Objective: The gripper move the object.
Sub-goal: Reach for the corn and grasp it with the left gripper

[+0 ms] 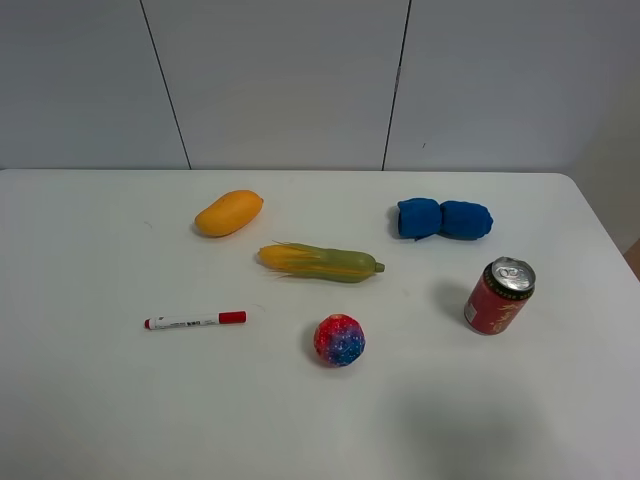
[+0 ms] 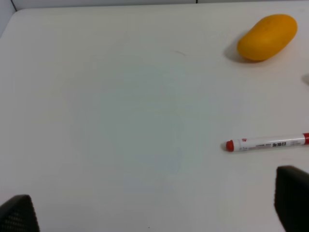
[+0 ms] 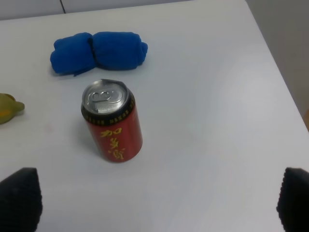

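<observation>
Both sets wide open, gripping zilch: left fingers hang over bare desk near the marker, right fingers face the red metal can. Corn lies mid-desk, long, ribbed yellow end, green husk. Smooth mango at its 10 o'clock.

The corn cob is cut by the right wrist view's edge — only its green husk tip shows. The marker runs out of the left wrist view. Of the left end effector and the right end effector, only dark fingertip corners show.
</observation>
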`<state>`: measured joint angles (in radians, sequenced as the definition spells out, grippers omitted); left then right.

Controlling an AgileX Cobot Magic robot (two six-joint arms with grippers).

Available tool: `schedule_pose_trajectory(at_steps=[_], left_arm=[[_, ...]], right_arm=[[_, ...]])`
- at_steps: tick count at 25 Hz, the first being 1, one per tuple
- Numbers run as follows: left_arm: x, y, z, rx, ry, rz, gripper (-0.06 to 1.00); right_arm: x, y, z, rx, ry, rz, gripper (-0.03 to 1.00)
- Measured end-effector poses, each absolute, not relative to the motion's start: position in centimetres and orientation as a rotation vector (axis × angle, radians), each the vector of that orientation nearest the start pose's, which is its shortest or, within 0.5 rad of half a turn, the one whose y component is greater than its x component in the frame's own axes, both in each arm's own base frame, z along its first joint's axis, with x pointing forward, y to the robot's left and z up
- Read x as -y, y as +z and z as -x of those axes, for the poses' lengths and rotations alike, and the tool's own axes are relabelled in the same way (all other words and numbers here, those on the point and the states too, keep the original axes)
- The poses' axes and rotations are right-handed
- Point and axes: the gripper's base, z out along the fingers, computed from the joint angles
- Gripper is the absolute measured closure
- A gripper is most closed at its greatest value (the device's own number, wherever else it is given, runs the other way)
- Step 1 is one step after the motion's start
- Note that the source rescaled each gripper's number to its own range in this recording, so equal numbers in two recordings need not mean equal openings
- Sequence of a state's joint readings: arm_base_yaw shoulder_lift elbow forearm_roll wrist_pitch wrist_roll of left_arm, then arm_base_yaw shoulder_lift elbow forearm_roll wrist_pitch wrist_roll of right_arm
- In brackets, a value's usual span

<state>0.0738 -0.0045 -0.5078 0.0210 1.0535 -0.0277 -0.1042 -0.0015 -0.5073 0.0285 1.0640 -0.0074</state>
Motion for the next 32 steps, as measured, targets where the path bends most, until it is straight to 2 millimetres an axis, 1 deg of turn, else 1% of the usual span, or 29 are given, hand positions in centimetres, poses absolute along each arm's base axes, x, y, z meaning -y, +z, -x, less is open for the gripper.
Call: schedule_pose_trajectory(at_steps=[5,8,12,14,16,20,23,25,27,29,30,32], left_arm=[[-0.1,28.0,0.5,-2.034,0.061,0.093,-0.06],[-0.2,28.3,-0.8,-2.111,0.092,0.029,-0.06],[-0.2,30.3,-3.1,-2.205,0.147,-0.142,-0.06],[-0.1,31.8,-4.5,-2.235,0.157,-0.230,-0.06],[0.0,33.3,-6.3,-2.259,0.152,-0.322,-0.06],[0.3,36.2,-11.0,-2.315,0.108,-0.490,-0.06],[0.5,37.3,-15.2,-2.357,0.054,-0.657,-0.06],[0.9,37.4,-18.3,-2.375,0.002,-0.774,-0.06],[1.8,37.2,-21.1,-2.373,-0.039,-0.905,-0.06],[3.2,36.9,-23.9,-2.352,-0.069,-1.042,-0.06],[3.9,36.8,-25.0,-2.340,-0.081,-1.092,-0.06],[6.1,36.4,-27.2,-2.313,-0.113,-1.196,-0.06]], right_arm=[[-0.3,27.9,0.6,-2.036,-0.036,-0.097,-0.03],[-0.3,27.9,0.6,-2.036,-0.036,-0.097,-0.03],[-0.3,27.9,0.6,-2.036,-0.036,-0.097,-0.03],[-0.3,27.9,0.6,-2.036,-0.036,-0.097,-0.03],[-0.3,27.9,0.6,-2.036,-0.036,-0.097,-0.03],[-0.3,27.9,0.6,-2.036,-0.036,-0.097,-0.03],[-0.3,27.9,0.6,-2.036,-0.036,-0.097,-0.03],[-0.3,27.9,0.6,-2.036,-0.036,-0.097,-0.03],[-0.3,27.9,0.6,-2.036,-0.036,-0.097,-0.03],[-0.3,27.9,0.6,-2.036,-0.036,-0.097,-0.03],[-0.3,27.9,0.6,-2.036,-0.036,-0.097,-0.03],[-0.3,27.9,0.6,-2.036,-0.036,-0.097,-0.03]])
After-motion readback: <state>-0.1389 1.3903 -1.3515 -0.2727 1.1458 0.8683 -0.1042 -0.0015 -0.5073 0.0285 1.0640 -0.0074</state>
